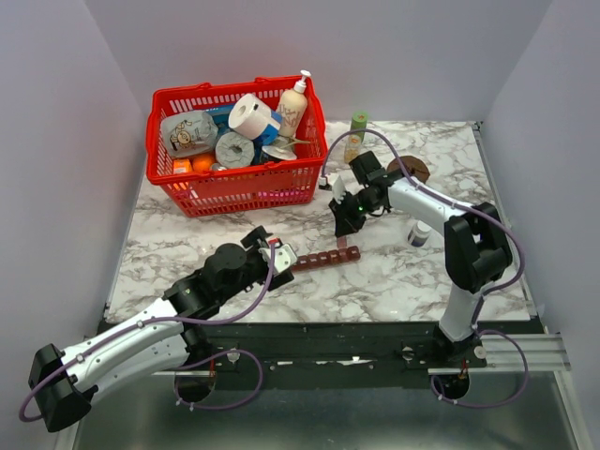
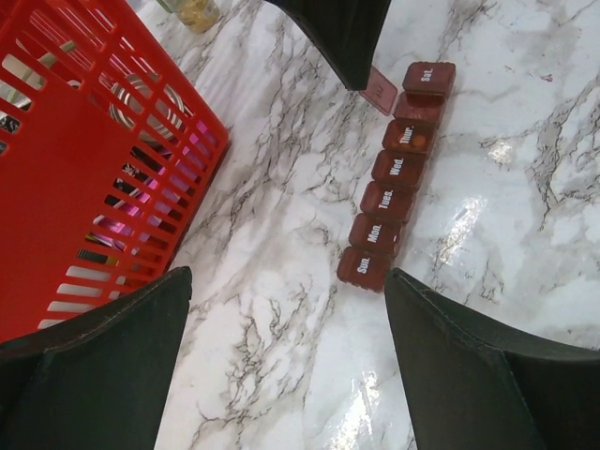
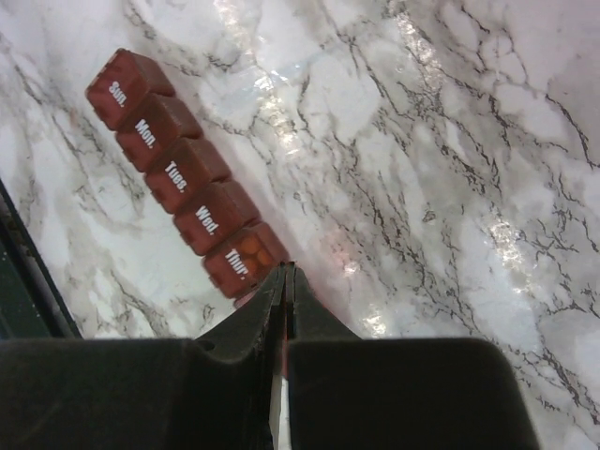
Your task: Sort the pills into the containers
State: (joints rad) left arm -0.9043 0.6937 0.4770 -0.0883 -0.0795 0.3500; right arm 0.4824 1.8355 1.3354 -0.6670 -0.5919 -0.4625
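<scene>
The containers (image 1: 323,259) are a maroon strip of day-labelled compartments lying on the marble table; in the left wrist view the containers (image 2: 389,202) run from Sun. near me to Sat. far away. Amber pills (image 3: 248,251) show through the Thur. lid. One lid (image 2: 380,90) near the far end stands flipped open. My right gripper (image 1: 345,228) is shut, its tips (image 3: 289,268) right beside Thur. at that open lid; whether it pinches the lid I cannot tell. My left gripper (image 2: 289,281) is open and empty, just short of the Sun. end.
A red basket (image 1: 234,192) full of toilet rolls and bottles stands at the back left, close to my left gripper's side (image 2: 84,187). A clear green-capped bottle (image 1: 356,136), a brown round object (image 1: 413,171) and a dark white-capped bottle (image 1: 419,234) stand around the right arm.
</scene>
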